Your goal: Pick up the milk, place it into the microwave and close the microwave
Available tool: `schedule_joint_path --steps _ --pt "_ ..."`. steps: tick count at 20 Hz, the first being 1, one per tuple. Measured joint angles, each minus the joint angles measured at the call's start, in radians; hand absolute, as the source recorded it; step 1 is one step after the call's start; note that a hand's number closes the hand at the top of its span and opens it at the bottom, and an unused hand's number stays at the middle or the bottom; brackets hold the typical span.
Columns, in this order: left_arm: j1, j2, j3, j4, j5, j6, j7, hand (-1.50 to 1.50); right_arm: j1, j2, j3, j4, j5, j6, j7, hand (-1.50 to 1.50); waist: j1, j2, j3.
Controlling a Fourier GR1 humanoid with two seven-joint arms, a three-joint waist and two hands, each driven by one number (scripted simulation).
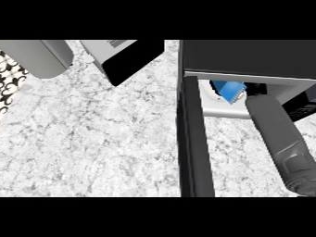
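Blue milk (229,89), black microwave (256,55) with dark door (194,139), grey forearm (283,139), speckled white-grey counter (91,139).

Open microwave door (194,148) standing as wall across surface (91,139); right forearm (280,134) filling microwave opening (256,88); left surface lying free.

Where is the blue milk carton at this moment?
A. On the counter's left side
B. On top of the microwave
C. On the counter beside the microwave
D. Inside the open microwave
D: the milk carton shows within the microwave cavity, behind its open door.
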Motion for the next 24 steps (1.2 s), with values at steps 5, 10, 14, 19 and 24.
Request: schedule_joint_path --steps 5,10,14,19,24 --pt "-0.04 0.006 0.009 0.004 -0.005 0.003 0.024 -1.5 -0.039 -0.008 -0.037 0.068 -0.003 -0.11 -0.017 -1.5 0.019 0.015 0.001" --pt "-0.086 0.012 0.013 0.016 -0.02 0.012 0.051 -1.5 -0.066 -0.031 -0.021 0.142 0.035 -0.138 -0.028 -1.5 0.028 0.021 0.001" --pt "-0.12 0.016 0.008 0.028 -0.033 0.01 0.066 -1.5 -0.09 -0.022 -0.028 0.182 0.032 -0.108 -0.042 -1.5 0.03 0.021 0.001" --pt "-0.136 0.022 -0.006 0.023 -0.054 0.002 0.077 -1.5 -0.092 -0.019 -0.051 0.207 0.006 -0.037 -0.098 -1.5 0.023 0.015 0.002" --pt "-0.163 -0.006 -0.068 0.022 -0.104 0.022 0.104 -1.5 -0.075 -0.005 -0.078 0.221 -0.027 0.041 -0.166 -1.5 0.004 0.008 0.001"
